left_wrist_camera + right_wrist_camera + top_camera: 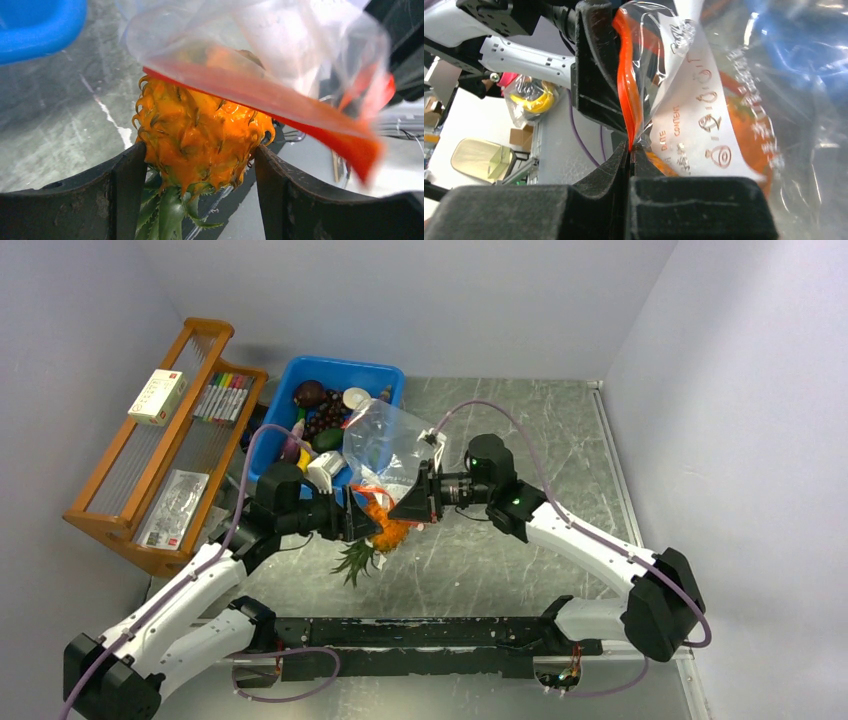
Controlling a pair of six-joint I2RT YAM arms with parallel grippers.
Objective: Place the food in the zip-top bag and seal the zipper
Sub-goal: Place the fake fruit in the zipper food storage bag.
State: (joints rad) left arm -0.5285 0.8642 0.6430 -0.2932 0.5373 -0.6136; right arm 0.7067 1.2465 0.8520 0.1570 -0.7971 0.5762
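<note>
Clamping the pineapple point(197, 135) in the left gripper point(199, 162), spread wide and pressed against both orange flanks, green leaves pointing down. Sitting right at the mouth of the clear bag point(280, 45), top tucked behind the red zipper point(260, 97) and showing through the plastic. All held up off the table point(560, 420), just in front of the blue bin point(340, 375). Over to the right gripper point(630, 150): squeezed tight together, pinching the zipper strip at the bag's edge, holding that mouth up beside the fruit.
</note>
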